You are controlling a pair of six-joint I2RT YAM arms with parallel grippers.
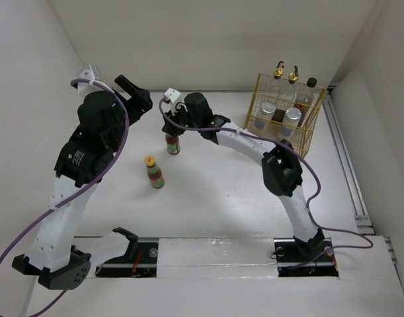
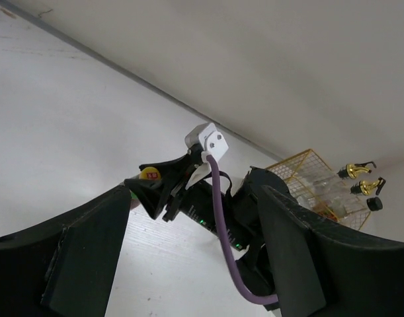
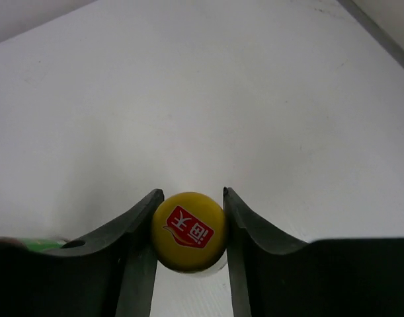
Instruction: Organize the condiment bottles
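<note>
Condiment bottles [image 1: 293,113]: five are being held inside the gold wire basket [image 1: 306,137]. Two are being left out on the table [image 1: 228,191], well to the left of the basket.

Inside the basket, all upright:
- Two gold-topped cruets [image 1: 279,69] are being carried along its far side.
- The dark black-capped bottle [image 1: 312,82] is being carried at its far right corner.
- Two silver-lidded shakers [image 1: 268,107] are being carried side by side in its near half.

First sauce bottle [image 1: 172,144]: being stood upright, left of the basket, and being gripped from the side by the right gripper [image 1: 172,129]. In the right wrist view its yellow cap [image 3: 188,231] is being clamped between both fingers [image 3: 139,224], with contact on each side and the red logo facing up.

Second sauce bottle [image 1: 155,172]: being left free and upright. It is farther from the basket than the first and nearer the arm bases. It is close to the first but not touching it.

Left gripper [image 1: 135,92]: being held raised above the table, farther left of the basket than both sauce bottles. Its jaws are being held wide apart. In the left wrist view the right arm is being seen through the gap.
</note>
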